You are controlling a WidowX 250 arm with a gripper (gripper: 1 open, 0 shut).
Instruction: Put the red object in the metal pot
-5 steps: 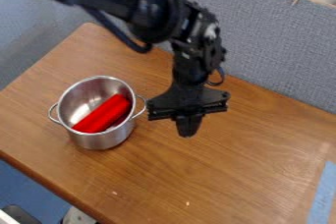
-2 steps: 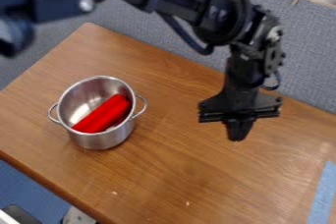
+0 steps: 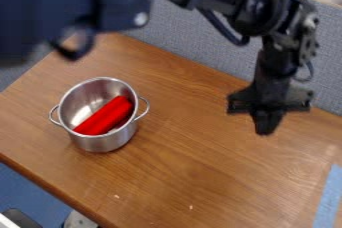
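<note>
The red object (image 3: 104,116) lies slanted inside the metal pot (image 3: 80,135), which stands on the left part of the wooden table. My gripper (image 3: 269,124) is far to the right of the pot, pointing straight down just above the table surface. Its fingers are shut with nothing between them. The black arm reaches in from the top of the view.
The wooden table (image 3: 187,162) ends at a front edge along the bottom and runs on out of the frame at the right. A grey-blue partition wall (image 3: 201,27) runs behind it. A blue blurred shape (image 3: 54,12) covers the top left corner.
My gripper has moved steadily to the right, away from the pot, staying shut. The red object and pot have not moved.
</note>
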